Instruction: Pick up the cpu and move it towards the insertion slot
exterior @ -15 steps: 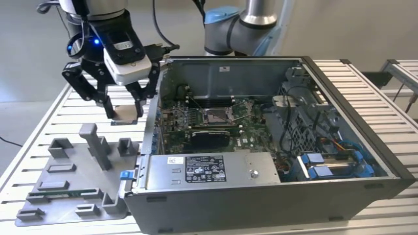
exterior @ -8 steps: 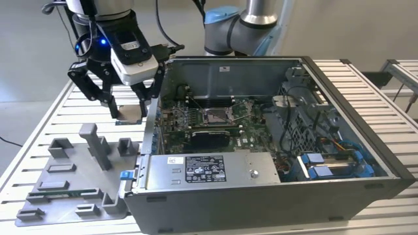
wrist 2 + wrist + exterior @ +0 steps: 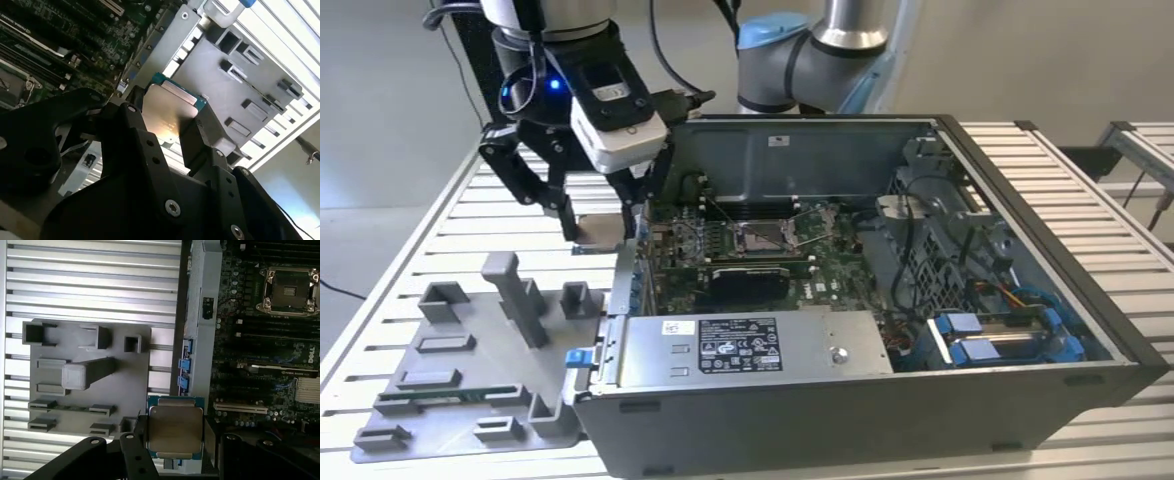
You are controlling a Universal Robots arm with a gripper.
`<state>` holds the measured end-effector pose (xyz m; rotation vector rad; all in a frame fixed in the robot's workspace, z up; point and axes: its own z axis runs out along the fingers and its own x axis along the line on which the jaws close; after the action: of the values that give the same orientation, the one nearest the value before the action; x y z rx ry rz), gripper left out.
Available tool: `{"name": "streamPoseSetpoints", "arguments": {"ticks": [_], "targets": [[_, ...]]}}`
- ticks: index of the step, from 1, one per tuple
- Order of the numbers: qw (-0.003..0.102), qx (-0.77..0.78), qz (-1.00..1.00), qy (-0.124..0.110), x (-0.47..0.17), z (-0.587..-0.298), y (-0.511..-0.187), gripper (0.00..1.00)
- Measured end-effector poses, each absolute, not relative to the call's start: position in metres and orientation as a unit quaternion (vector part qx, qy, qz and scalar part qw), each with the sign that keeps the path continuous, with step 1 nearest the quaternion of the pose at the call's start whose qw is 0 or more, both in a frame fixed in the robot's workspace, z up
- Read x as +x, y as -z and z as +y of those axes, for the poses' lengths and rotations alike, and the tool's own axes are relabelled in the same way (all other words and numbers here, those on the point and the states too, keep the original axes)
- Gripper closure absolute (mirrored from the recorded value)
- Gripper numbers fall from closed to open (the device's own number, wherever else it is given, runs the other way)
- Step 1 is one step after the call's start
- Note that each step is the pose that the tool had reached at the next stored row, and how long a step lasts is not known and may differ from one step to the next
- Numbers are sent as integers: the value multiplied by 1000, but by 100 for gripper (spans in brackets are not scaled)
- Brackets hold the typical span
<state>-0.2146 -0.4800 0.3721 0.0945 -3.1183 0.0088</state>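
My gripper (image 3: 600, 228) hangs above the slatted table just outside the case wall on the exterior view's left, shut on the cpu (image 3: 599, 233). The cpu is a small flat square chip with a silvery top and a green edge, held level between the two black fingers (image 3: 140, 436). Both wrist views show the cpu (image 3: 175, 429) (image 3: 167, 112) pinched at two opposite sides. The insertion slot (image 3: 761, 236) is a square socket with a shiny metal frame on the green board inside the case, to the exterior view's right of the gripper. In the first wrist view the insertion slot (image 3: 290, 289) lies well apart from the chip.
The open computer case (image 3: 1014, 330) lies on its side, and its metal wall (image 3: 202, 315) stands between the gripper and the board. A grey fixture plate (image 3: 467, 380) with upright posts and a green memory stick (image 3: 434, 397) sits below the gripper. Cables and blue drive brackets (image 3: 1001, 335) fill the case's right part.
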Motion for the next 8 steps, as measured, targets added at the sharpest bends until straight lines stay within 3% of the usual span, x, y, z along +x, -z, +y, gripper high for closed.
{"name": "streamPoseSetpoints", "arguments": {"ticks": [8], "targets": [[11, 30, -999, -3, -185, -479, -372, 100]]}}
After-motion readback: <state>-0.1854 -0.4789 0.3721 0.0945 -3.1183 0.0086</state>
